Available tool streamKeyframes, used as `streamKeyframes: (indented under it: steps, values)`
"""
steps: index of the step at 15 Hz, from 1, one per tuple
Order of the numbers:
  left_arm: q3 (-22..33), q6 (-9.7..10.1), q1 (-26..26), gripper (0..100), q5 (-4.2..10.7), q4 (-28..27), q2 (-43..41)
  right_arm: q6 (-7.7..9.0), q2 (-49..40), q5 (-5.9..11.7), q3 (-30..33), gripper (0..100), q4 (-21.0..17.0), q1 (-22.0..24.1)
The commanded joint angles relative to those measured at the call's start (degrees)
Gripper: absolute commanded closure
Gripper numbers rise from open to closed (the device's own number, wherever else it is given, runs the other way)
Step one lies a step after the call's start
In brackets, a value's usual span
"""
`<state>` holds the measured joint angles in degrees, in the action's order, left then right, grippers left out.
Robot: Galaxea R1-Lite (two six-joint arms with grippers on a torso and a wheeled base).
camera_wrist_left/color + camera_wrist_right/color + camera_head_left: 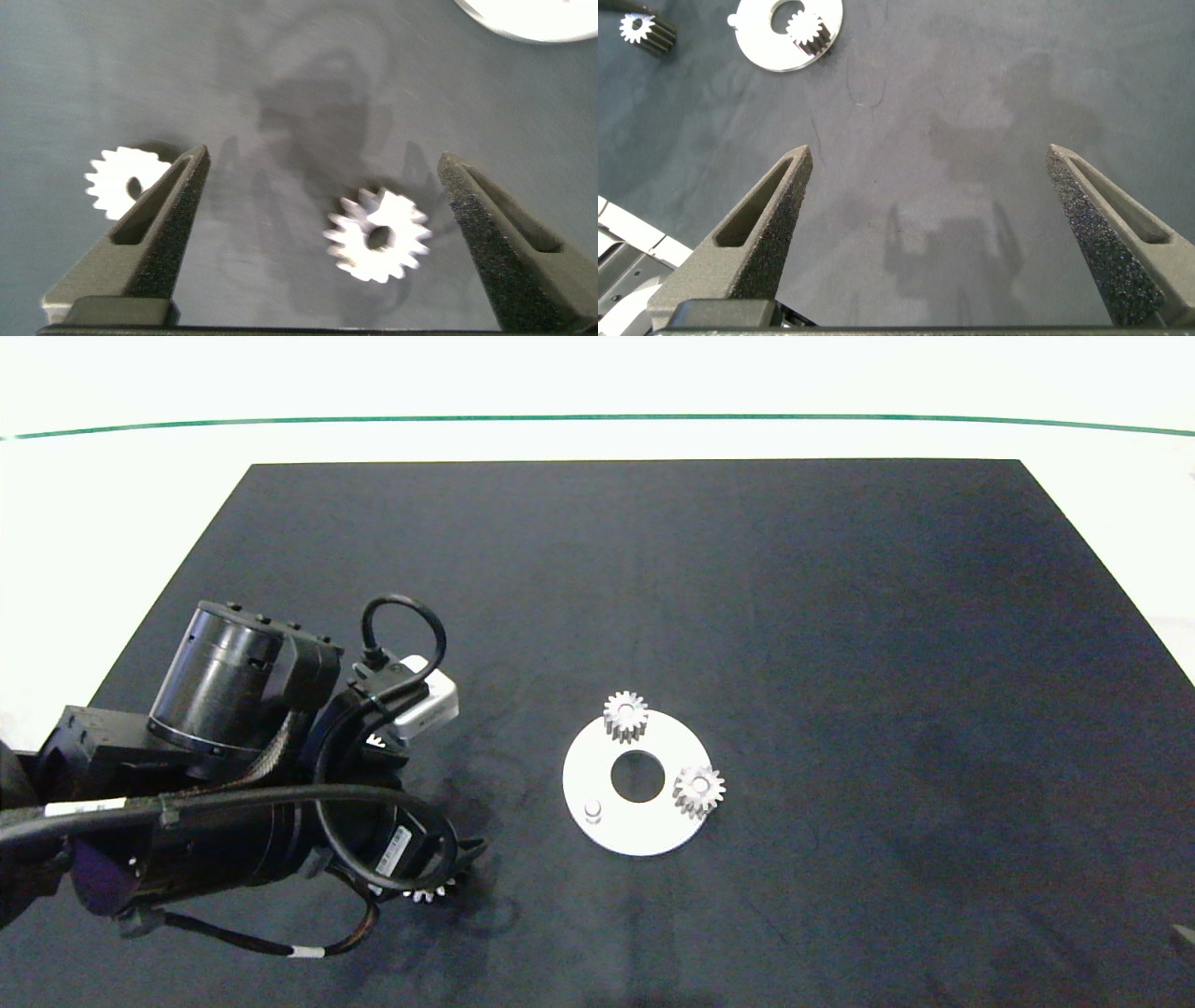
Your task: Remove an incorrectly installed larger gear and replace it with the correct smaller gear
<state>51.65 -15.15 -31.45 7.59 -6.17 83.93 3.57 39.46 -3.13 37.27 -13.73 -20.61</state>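
My left gripper (322, 159) hangs open low over the black mat (747, 616), left of the white disc plate (653, 831). Between its fingers lies the larger gear (378, 235), long-toothed and blurred, flat on the mat and touching neither pad. The smaller gear (117, 182) lies just outside one finger (159, 224). In the head view the left gripper (448, 877) covers all but a few gear teeth (429, 894). The plate carries two small gears (625, 716) (699, 791) and one bare peg (592, 810). My right gripper (924, 154) is open over bare mat.
The plate has a round centre hole (638, 777). In the right wrist view the plate (757, 37) lies well ahead of the right gripper, with one gear (811, 33) showing on it. The mat's white surround (93, 504) and a green line (597, 418) lie beyond.
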Motion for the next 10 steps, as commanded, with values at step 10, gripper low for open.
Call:
streamKeyframes:
  steps: [10]
  values:
    - [6.97, -1.37, 16.86, 0, -5.05, -0.42, 7.47, 0.12, -0.09, -0.03, -0.18, 0, -0.07, -0.04]
